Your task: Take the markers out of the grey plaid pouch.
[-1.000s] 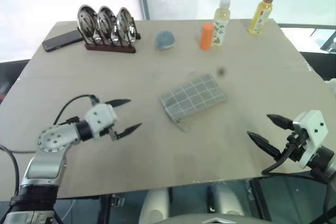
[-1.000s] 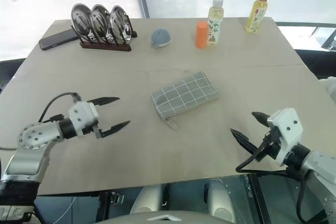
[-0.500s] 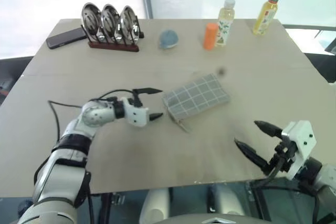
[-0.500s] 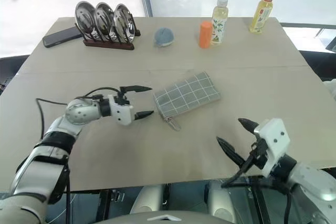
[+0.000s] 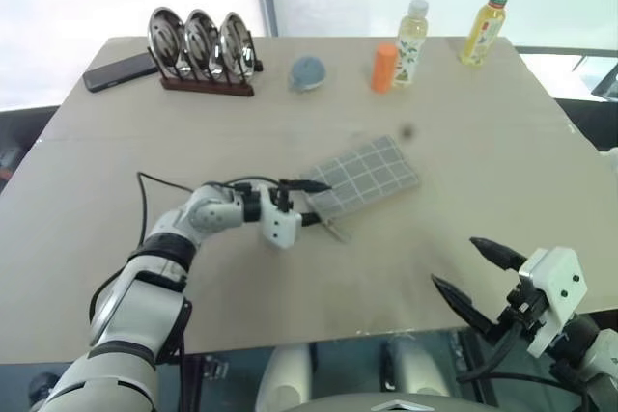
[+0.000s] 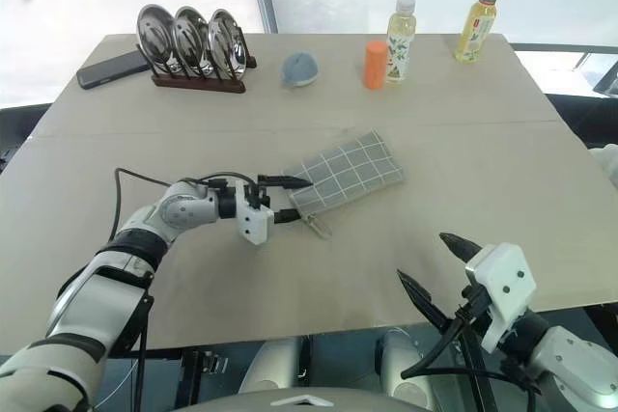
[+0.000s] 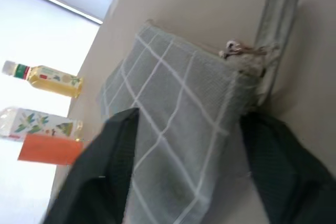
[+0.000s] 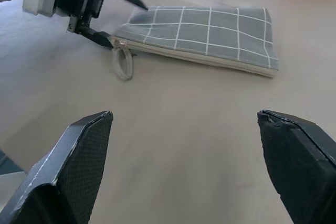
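The grey plaid pouch [image 6: 348,173] lies flat near the table's middle, its zip edge facing me and a small loop pull [image 8: 122,64] at its left end. My left gripper [image 6: 301,199] has reached that left end from the left. Its jaws stand part-way open, straddling the corner: one finger [image 7: 113,150] lies over the plaid top and the other sits just past the zip edge. Whether they press the fabric I cannot tell. My right gripper [image 6: 423,258] hangs open at the near right table edge, well clear of the pouch. The markers are hidden.
Along the far edge stand a rack of metal plates [image 6: 193,45], a dark phone [image 6: 113,71], a blue-grey ball [image 6: 298,68], an orange cylinder [image 6: 373,64] and two bottles [image 6: 398,24] [image 6: 479,3]. Bare tabletop surrounds the pouch.
My left gripper swung right across the table to the pouch's left end, and its jaws narrowed around it. The right gripper drew back slightly toward the near edge.
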{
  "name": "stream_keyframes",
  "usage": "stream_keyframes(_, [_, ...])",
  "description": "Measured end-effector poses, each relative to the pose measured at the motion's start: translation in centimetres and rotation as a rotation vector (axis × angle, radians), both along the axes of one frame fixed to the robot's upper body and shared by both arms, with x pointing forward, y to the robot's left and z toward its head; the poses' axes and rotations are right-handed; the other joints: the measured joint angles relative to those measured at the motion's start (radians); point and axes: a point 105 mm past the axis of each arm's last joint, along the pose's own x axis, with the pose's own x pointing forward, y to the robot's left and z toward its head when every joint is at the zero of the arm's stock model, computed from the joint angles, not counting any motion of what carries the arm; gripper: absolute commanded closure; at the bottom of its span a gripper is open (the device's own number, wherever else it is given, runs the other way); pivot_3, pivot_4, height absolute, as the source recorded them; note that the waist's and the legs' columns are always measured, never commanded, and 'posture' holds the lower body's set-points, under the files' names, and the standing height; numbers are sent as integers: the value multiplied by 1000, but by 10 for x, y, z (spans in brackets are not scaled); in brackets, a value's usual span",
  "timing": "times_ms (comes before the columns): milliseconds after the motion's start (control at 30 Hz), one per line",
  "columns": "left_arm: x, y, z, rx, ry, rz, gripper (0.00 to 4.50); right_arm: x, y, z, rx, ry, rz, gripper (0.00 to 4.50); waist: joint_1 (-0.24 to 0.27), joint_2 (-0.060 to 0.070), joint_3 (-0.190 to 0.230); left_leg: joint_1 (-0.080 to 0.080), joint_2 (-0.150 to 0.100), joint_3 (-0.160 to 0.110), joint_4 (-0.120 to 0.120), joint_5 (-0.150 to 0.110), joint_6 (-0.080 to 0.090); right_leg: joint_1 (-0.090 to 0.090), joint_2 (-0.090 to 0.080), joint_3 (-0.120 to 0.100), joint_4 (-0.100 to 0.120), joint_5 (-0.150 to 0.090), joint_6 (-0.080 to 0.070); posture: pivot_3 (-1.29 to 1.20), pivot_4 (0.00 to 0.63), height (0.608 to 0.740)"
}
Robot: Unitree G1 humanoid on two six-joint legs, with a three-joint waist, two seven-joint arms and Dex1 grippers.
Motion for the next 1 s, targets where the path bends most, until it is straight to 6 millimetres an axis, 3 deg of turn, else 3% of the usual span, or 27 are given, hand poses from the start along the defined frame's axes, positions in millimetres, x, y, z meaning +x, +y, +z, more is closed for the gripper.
stream_keyframes(133, [6,-11,8,-42,-11,-3,4382,3,0,-1,-23,-18,-19,0,3,0,-1,0,0,0,1,0,0,1,0,0,0,0,0,0,150,740])
stream_keyframes(167, [9,-14,12,-91,18,19,4481,4,3,0,-20,-23,-17,0,3,1,-1,1,0,0,1,0,0,1,0,0,0,0,0,0,150,740])
stream_keyframes(333, [15,-29,34,-512,365,86,4481,24,12,3,16,6,-47,0,-9,-3,1,0,1,-1,4,0,0,1,0,0,1,0,-1,0,150,740])
stream_keyframes(433, [14,-21,54,-543,388,60,4481,45,47,28,164,-28,62,0,-31,-2,2,2,3,-4,3,0,0,2,6,2,2,2,-3,0,150,740])
stream_keyframes(500, [9,-23,61,-542,370,36,4481,52,65,34,192,-7,142,0,-29,-2,2,3,3,-6,3,0,0,4,7,1,2,2,-3,0,150,740])
stream_keyframes(733, [1,-22,46,-533,423,65,4481,82,92,37,233,100,265,0,-17,-2,2,-1,2,-6,3,0,0,4,7,2,-1,3,-1,0,150,740])
stream_keyframes(833, [-3,-24,45,-533,421,59,4500,91,99,33,229,140,283,811,-15,-2,2,0,2,-6,3,0,1,3,7,2,0,3,-1,0,150,740])
stream_keyframes(1000, [-6,-25,43,-534,425,63,4500,89,109,24,208,199,344,3276,-16,-2,2,0,2,-7,3,0,1,3,8,2,0,2,-1,0,150,740])
